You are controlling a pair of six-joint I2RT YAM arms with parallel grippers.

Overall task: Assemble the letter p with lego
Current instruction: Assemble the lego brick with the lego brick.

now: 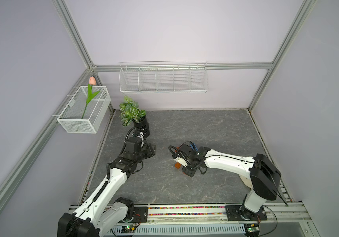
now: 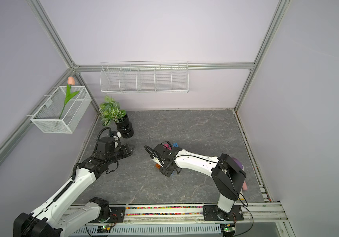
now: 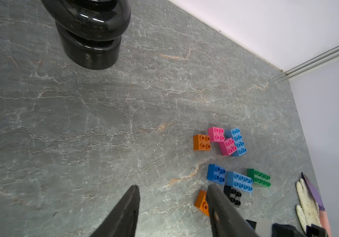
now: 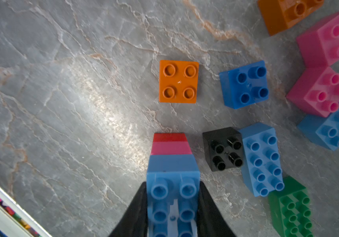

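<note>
The right claw (image 4: 172, 185) clamps a 3-layer blue-pink-red stack (image 4: 171, 156) near the tabletop's (image 4: 61, 102) middle; the left claw (image 3: 173, 187) hangs half-open, empty, near loose bricks (image 3: 216, 174).

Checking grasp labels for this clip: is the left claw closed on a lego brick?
No, the left claw stands open, and nothing is held between its two fingers.

Pink, orange, blue, green and black lego bricks (image 3: 216, 134) on a grey worktop (image 3: 82, 123) veined with white and rust.
</note>
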